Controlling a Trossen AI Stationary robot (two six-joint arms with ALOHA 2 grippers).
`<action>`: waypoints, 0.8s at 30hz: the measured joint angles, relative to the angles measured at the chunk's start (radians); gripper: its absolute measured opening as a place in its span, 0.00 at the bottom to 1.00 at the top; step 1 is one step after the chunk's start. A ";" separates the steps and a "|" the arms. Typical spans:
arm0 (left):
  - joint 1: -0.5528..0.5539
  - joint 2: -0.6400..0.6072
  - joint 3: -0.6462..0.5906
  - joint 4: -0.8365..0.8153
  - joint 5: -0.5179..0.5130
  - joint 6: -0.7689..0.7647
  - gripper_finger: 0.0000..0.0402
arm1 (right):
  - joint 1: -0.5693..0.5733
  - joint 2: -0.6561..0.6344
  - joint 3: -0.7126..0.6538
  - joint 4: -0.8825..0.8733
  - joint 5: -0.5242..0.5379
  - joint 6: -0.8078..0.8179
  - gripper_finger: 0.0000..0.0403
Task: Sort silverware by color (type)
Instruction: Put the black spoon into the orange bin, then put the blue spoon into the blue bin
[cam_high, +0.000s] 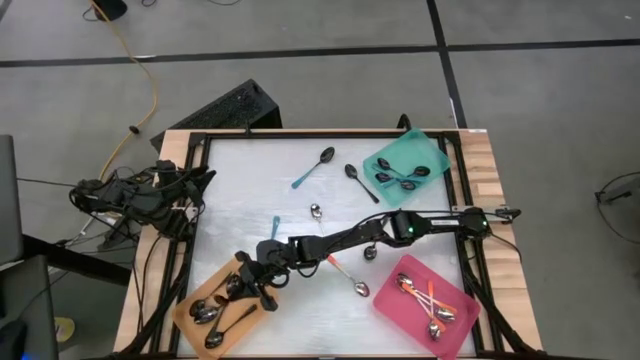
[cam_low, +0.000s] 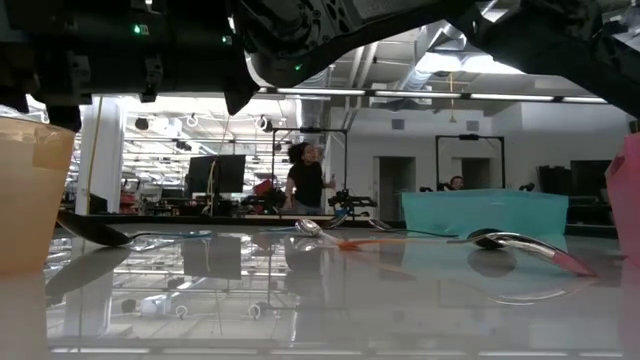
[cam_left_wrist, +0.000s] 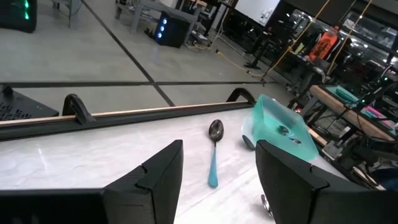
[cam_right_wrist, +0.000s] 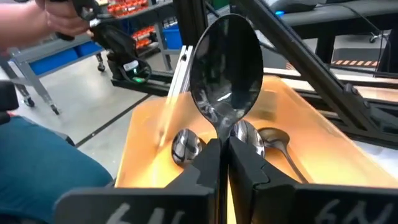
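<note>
Silverware first: your right gripper (cam_right_wrist: 224, 146) has its fingers pinching an all-silver spoon (cam_right_wrist: 227, 68) upright above the orange tray (cam_high: 190, 298), where other spoons lie. Your left gripper (cam_left_wrist: 217, 171) waits, fingers spread, at the worktop's (cam_high: 260, 180) left edge.

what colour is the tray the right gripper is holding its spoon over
Orange tray, clearest in the right wrist view, beneath the shiny silver spoon in the right gripper.

A flat orange tray (cam_high: 186, 301), a pink tray (cam_high: 385, 297) and a teal tray (cam_high: 432, 150) are set on the white counter (cam_high: 250, 190). A yellow cable (cam_high: 140, 70) is laid across the grey floor.
</note>
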 joint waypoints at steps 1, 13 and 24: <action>0.000 0.000 0.000 0.000 0.000 0.000 0.46 | 0.000 0.000 0.000 -0.003 0.000 -0.003 0.11; 0.000 0.000 0.000 0.000 0.002 0.000 0.46 | -0.027 -0.035 0.000 -0.027 -0.001 -0.034 0.22; 0.000 0.000 0.000 -0.001 0.028 0.000 0.46 | -0.140 -0.331 0.012 -0.492 0.050 -0.220 0.23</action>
